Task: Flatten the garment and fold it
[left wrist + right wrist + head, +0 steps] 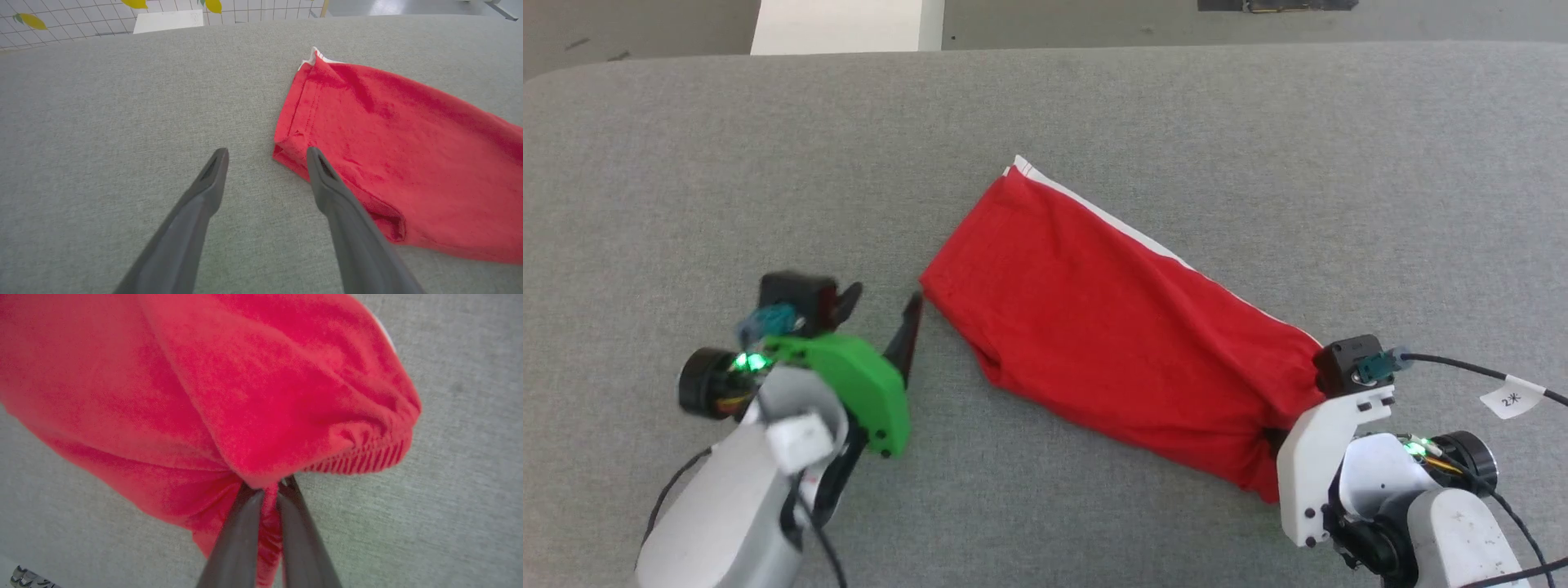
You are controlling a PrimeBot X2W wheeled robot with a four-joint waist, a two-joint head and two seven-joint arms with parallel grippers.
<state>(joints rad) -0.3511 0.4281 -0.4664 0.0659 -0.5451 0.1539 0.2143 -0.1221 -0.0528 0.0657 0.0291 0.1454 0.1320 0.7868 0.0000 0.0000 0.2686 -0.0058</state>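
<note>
**Clerk:** Begin with the largest item.

**Inspector:** The table, covered in grey cloth, extends past the garment on every side. The garment lies on it as one long red band set on a diagonal. A thin white stripe runs along its far edge.

**Clerk:** Condition of the garment?

**Inspector:** The leg-hem end lies flat with its stitching visible, and there is a small fold at its near corner. The opposite end is bunched, and the ribbed waistband there is gathered into creases.

**Clerk:** The arms?

**Inspector:** The left arm, with a green cover at the wrist, is on the hem side of the garment. The left pincer stands wide apart with nothing between its fingers. One finger sits just beside the garment's near hem corner. It does not touch the fabric.

**Clerk:** And the other?

**Inspector:** The right pincer is at the garment's waistband end. Its fingers are drawn together and clamped on a pinch of red fabric just beside the ribbing. The fabric is visible between the two fingers.

**Clerk:** Minor items?

**Inspector:** A black cable leads from the right wrist away from the garment. It carries a small white label, which is clear of the fabric.
</note>
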